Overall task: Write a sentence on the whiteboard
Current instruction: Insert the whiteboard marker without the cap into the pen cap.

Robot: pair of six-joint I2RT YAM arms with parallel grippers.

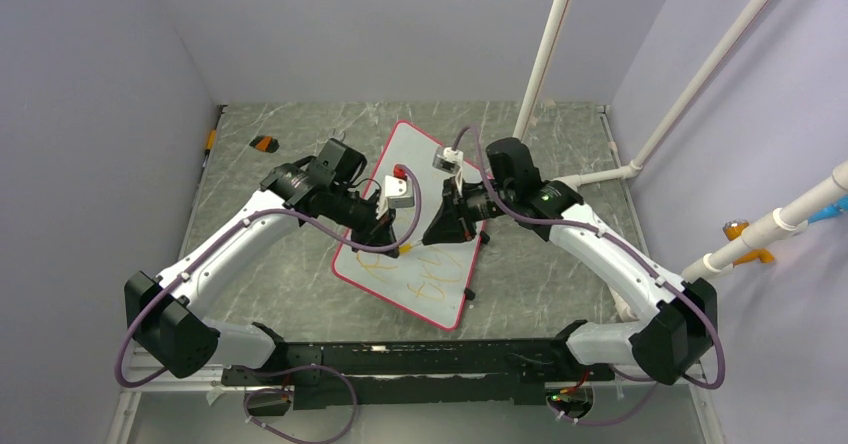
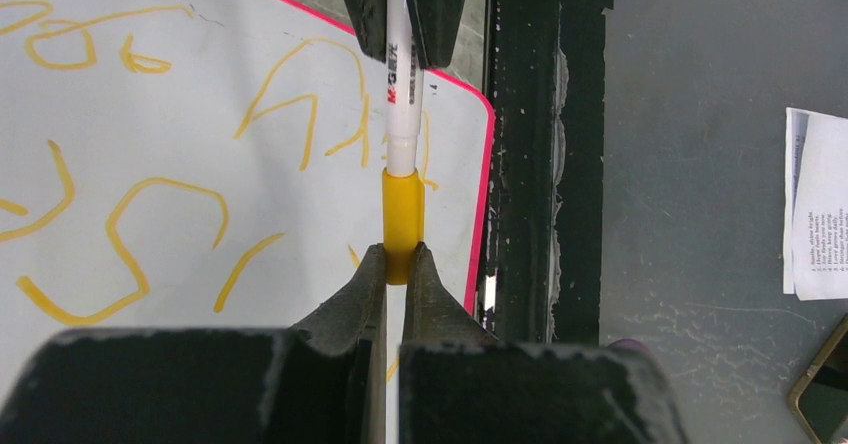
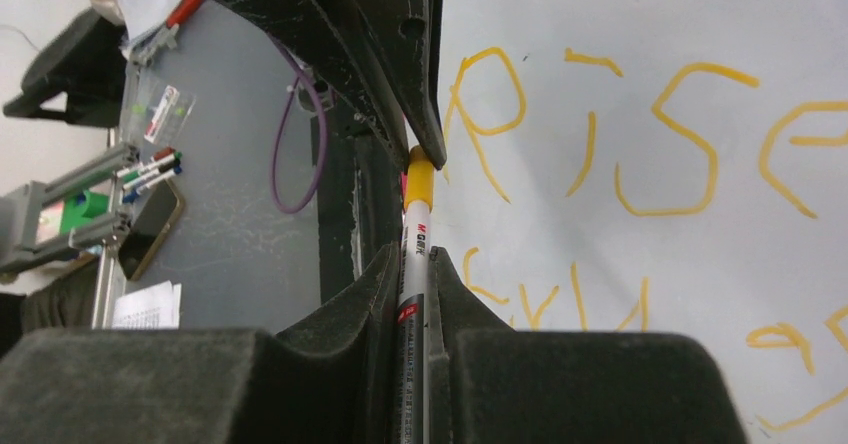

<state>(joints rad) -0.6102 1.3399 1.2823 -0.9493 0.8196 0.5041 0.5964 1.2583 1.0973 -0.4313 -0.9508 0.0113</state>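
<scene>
The whiteboard (image 1: 425, 149) lies tilted on the table between both arms, pale with a red-pink rim. The sentence (image 1: 435, 279) runs across it in orange-yellow letters, seen close in the left wrist view (image 2: 160, 224) and as "RISE" in the right wrist view (image 3: 660, 134). A white marker (image 2: 400, 114) with a yellow cap (image 2: 402, 214) hangs just above the board. My left gripper (image 1: 395, 244) (image 2: 400, 254) is shut on the yellow cap. My right gripper (image 1: 432, 236) (image 3: 415, 259) is shut on the white barrel (image 3: 414, 264), facing the left one tip to tip.
A small red plug (image 1: 400, 174) sits on the left arm's wrist camera, and a black clip (image 1: 470, 294) on the board's right edge. An orange-and-black object (image 1: 263, 144) lies at the far left. White pipes (image 1: 545, 54) rise at the back right. A black rail (image 1: 400, 354) spans the near edge.
</scene>
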